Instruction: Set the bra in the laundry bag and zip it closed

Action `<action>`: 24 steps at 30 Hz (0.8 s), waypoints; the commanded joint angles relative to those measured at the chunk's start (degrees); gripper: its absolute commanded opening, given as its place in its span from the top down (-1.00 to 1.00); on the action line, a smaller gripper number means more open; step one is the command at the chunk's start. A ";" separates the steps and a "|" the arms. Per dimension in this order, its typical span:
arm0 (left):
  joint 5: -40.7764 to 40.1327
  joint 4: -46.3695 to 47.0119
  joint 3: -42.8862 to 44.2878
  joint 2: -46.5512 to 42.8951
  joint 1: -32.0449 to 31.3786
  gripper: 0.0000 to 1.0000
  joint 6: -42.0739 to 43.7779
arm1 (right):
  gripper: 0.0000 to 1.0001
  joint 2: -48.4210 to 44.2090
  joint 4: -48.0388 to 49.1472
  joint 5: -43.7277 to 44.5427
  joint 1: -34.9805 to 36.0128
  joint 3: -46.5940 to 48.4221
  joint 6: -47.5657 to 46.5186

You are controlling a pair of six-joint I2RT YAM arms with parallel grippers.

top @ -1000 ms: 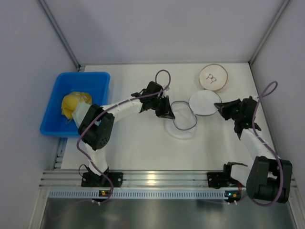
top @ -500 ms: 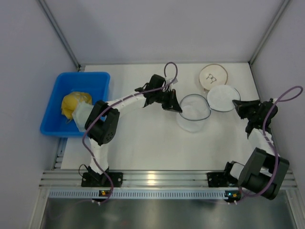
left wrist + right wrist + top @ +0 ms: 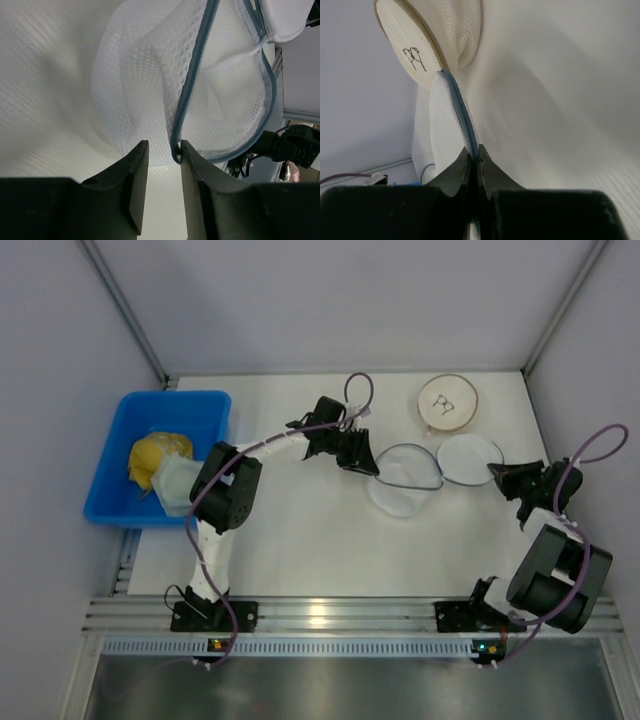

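Top external view: your laundry bag lies unzipped between the arms, and the bra is not in it yet.
The blue bin holds the bra, touching the yellow cloth lump and well apart from the bag, so loading and zipping are both left. The tan-rimmed white disc lies just beyond the flap. Your right gripper is clenched on the flap's zipper edge. Your left gripper is released, its jaws loosely astride the rim.
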 commanded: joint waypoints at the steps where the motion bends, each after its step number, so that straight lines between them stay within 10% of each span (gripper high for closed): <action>1: 0.69 0.45 1.59 -3.65 0.12 0.23 2.35 | 1.00 -1.05 2.24 -1.31 -3.43 2.79 -2.60; 13: -0.70 -2.00 4.76 -9.96 1.34 -0.87 8.13 | 0.98 3.52 0.30 -7.11 -10.73 8.51 -5.68; 24: -13.36 -8.25 -3.76 -32.11 13.64 -0.96 17.46 | -0.45 8.80 -11.72 -6.58 -12.58 15.97 -15.07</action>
